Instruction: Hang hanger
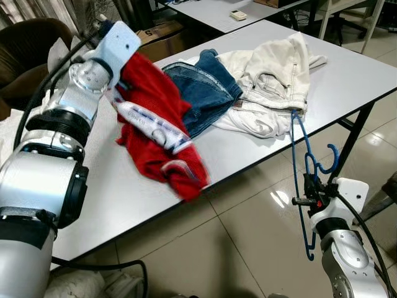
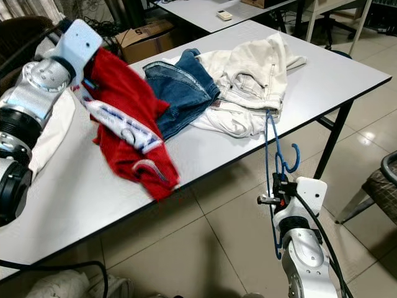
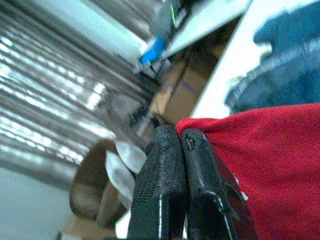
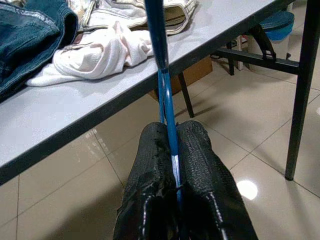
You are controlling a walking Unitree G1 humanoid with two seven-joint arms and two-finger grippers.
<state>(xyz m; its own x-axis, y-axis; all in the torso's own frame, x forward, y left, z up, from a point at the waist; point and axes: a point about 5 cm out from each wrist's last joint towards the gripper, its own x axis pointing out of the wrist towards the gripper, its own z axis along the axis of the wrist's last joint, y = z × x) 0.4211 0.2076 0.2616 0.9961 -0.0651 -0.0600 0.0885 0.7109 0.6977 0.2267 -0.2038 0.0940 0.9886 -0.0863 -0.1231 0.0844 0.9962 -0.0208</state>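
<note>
A blue wire hanger [image 1: 300,162] stands upright beside the table's front edge, one end pointing toward the white trousers [image 1: 273,81]. My right gripper [image 1: 308,184] is shut on the hanger's lower part, at table height; the blue wire [image 4: 165,90] runs between its black fingers [image 4: 150,165]. A red garment [image 1: 158,130] with a white printed band hangs lifted above the white table [image 1: 248,149]. My left gripper [image 3: 180,145] is shut on its upper edge at the table's left side. Blue jeans [image 1: 201,87] lie between the red garment and the white trousers.
A brown armchair [image 1: 28,43] stands at the far left. A cardboard box [image 1: 162,37] sits behind the table, and a second table [image 1: 229,12] beyond it. Tiled floor [image 1: 248,236] lies in front, with the table's black legs [image 1: 353,139] at right.
</note>
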